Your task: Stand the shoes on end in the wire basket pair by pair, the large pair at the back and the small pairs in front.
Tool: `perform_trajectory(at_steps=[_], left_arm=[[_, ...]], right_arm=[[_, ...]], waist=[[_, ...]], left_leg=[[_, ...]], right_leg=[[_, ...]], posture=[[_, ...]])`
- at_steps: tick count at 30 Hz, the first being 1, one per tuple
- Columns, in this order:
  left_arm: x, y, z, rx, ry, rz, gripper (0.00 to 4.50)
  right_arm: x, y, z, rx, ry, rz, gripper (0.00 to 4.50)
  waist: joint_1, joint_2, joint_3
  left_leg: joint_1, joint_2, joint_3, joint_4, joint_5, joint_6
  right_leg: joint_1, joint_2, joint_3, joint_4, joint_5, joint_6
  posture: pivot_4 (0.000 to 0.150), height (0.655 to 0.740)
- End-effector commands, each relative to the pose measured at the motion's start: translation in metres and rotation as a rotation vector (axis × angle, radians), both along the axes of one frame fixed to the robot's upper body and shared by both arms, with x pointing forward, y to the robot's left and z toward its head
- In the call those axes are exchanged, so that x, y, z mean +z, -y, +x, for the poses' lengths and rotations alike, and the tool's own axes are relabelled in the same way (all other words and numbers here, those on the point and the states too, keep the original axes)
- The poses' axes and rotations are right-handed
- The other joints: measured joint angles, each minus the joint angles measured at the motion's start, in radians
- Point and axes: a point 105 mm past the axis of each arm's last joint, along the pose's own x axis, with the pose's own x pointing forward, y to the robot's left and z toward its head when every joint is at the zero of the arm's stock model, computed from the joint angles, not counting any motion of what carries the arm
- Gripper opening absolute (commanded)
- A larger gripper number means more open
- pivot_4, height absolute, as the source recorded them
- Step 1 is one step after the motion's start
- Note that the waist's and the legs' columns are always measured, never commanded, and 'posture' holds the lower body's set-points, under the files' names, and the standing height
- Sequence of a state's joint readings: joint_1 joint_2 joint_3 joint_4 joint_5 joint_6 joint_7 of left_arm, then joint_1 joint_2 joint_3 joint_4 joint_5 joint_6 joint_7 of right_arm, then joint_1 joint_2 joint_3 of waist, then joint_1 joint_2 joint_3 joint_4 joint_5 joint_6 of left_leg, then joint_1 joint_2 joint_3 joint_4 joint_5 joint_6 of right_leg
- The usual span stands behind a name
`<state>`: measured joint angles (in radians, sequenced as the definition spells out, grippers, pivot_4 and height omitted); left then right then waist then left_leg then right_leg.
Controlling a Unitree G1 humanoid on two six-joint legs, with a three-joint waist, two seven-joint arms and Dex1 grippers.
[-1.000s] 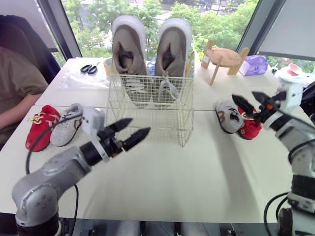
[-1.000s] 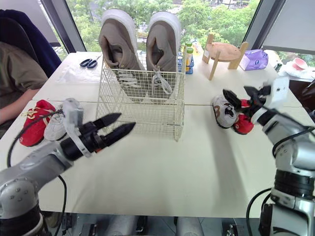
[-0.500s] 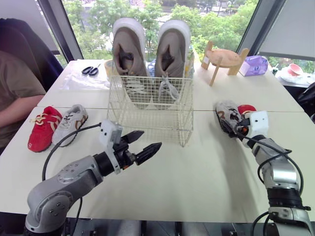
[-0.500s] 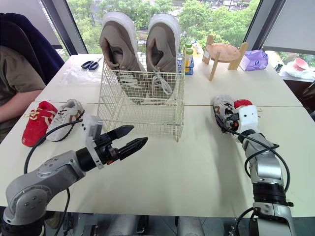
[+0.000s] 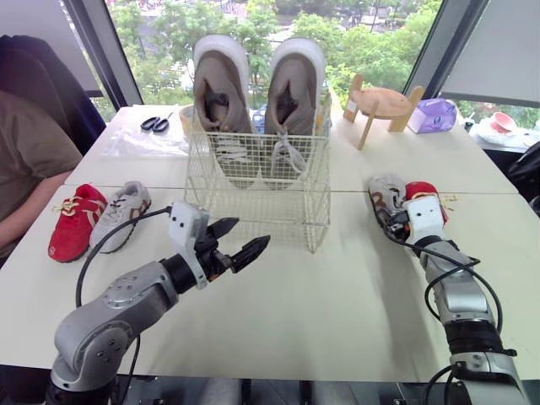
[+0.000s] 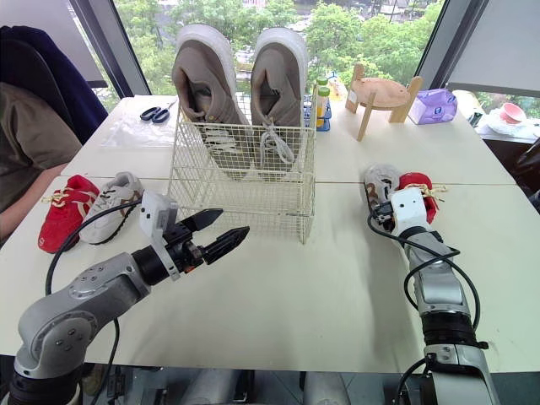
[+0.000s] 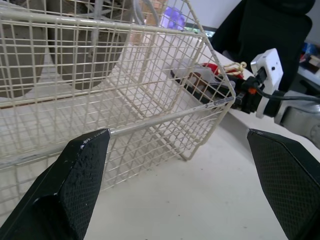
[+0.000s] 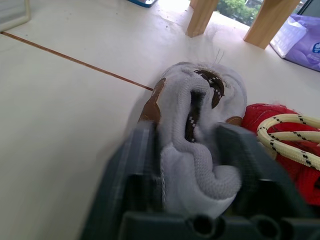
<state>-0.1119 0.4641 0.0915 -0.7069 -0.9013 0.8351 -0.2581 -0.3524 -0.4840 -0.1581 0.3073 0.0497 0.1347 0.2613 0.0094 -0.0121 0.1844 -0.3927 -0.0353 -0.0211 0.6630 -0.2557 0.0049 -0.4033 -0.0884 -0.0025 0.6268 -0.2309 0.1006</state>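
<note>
The wire basket [image 5: 257, 190] stands mid-table with the large tan pair [image 5: 221, 93] on end at its back. At the right lie a small grey shoe [image 8: 197, 125] and a small red shoe [image 8: 290, 155], side by side. My right gripper [image 5: 395, 215] is shut on the grey shoe, one finger [image 8: 137, 165] pressed into each side of its collar. The other red shoe [image 5: 76, 221] and grey shoe [image 5: 121, 213] lie at the table's left. In front of the basket's near left corner my left gripper [image 5: 251, 232] hovers open, holding nothing.
Behind the basket are scissors [image 5: 153, 123] on a clear plastic sheet, a wooden stand [image 5: 381, 101] and a purple tissue pack [image 5: 432, 115]. A seated person [image 5: 25, 169] is at the table's left edge. Bare tabletop lies between the basket and the near edge.
My right gripper came down from above the right-hand shoes onto the grey one and closed on it. The left arm shifted a little toward the basket front, still open.
</note>
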Motion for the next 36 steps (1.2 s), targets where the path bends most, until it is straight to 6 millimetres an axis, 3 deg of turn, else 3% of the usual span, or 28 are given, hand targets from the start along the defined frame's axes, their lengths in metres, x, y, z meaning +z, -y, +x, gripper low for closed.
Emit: perform_trajectory(at_steps=[1,2,6,10,15,18,20,23,27,30,36], left_arm=[[0.007,0.001,0.0,0.001,0.039,-0.011,4.5],[0.007,0.0,0.0,0.004,0.037,-0.012,4.5],[0.017,-0.009,-0.001,-0.035,0.001,-0.102,4.5],[0.034,-0.025,-0.005,-0.107,-0.037,-0.188,4.5],[0.058,-0.052,0.006,-0.14,-0.053,-0.271,4.5],[0.094,-0.065,0.015,-0.182,-0.009,-0.402,4.5],[0.134,-0.075,0.02,-0.221,0.066,-0.5,4.5],[0.17,-0.087,0.03,-0.221,0.117,-0.555,4.5],[0.214,-0.093,0.035,-0.286,0.157,-0.608,4.5],[0.234,-0.089,0.039,-0.335,0.161,-0.579,4.5],[0.243,-0.069,0.031,-0.43,0.139,-0.464,4.5]], right_arm=[[-0.018,0.003,-0.001,-0.037,-0.062,0.007,0.22],[-0.013,0.001,-0.001,-0.029,-0.043,0.001,0.0],[0.032,-0.01,0.003,0.023,0.118,0.02,0.0],[0.1,-0.019,0.002,0.076,0.322,0.056,0.0],[0.19,-0.036,-0.012,0.174,0.56,0.109,0.0],[0.25,-0.047,-0.03,0.225,0.729,0.123,0.0],[0.303,-0.069,-0.053,0.357,0.863,0.049,0.0],[0.343,-0.091,-0.079,0.517,0.954,-0.057,0.0],[0.362,-0.133,-0.113,0.861,0.953,-0.221,0.0],[0.344,-0.167,-0.122,1.102,0.874,-0.421,0.0],[0.316,-0.194,-0.12,1.3,0.816,-0.59,0.0]], waist=[[0.001,-0.001,0.0],[0.001,-0.001,-0.001],[0.0,-0.001,0.0],[-0.004,0.003,0.002],[-0.008,0.005,0.004],[0.0,0.005,0.004],[0.002,0.005,0.005],[0.0,0.004,0.005],[-0.004,0.002,0.005],[-0.019,0.001,0.005],[-0.028,0.001,0.006]], left_leg=[[0.0,0.0,0.0,0.0,0.0,0.0],[0.0,0.0,0.0,0.0,0.0,0.0],[0.0,0.0,0.0,0.0,0.0,0.0],[-0.003,0.0,0.0,-0.001,0.0,0.0],[-0.006,0.0,0.0,-0.001,0.0,0.0],[-0.007,0.0,-0.001,-0.001,0.0,0.0],[-0.009,0.0,-0.002,0.0,0.0,0.0],[-0.018,-0.001,-0.001,0.002,0.0,0.0],[-0.017,-0.001,-0.001,-0.001,0.0,0.0],[-0.017,-0.001,-0.001,-0.002,0.0,0.0],[-0.017,-0.001,0.0,-0.002,0.0,0.0]], right_leg=[[0.0,0.0,0.0,0.0,0.0,0.0],[0.0,0.0,0.0,-0.001,0.0,0.0],[0.0,0.0,0.0,-0.001,0.0,0.0],[-0.004,0.0,0.0,-0.001,0.0,0.0],[-0.008,0.0,0.0,0.001,0.0,0.0],[-0.008,0.0,-0.001,0.0,0.0,0.0],[-0.009,0.0,-0.001,0.001,0.0,0.0],[-0.019,0.0,-0.001,0.003,0.001,0.002],[-0.02,0.0,-0.001,0.003,0.002,0.006],[-0.02,0.001,-0.001,0.002,0.002,0.007],[-0.021,0.0,-0.001,0.004,0.002,0.007]], posture=[[0.15,0.74],[0.15,0.74],[0.15,0.74],[0.15,0.74],[0.15,0.74],[0.15,0.74],[0.15,0.74],[0.15,0.74],[0.15,0.74],[0.15,0.74],[0.15,0.74]])
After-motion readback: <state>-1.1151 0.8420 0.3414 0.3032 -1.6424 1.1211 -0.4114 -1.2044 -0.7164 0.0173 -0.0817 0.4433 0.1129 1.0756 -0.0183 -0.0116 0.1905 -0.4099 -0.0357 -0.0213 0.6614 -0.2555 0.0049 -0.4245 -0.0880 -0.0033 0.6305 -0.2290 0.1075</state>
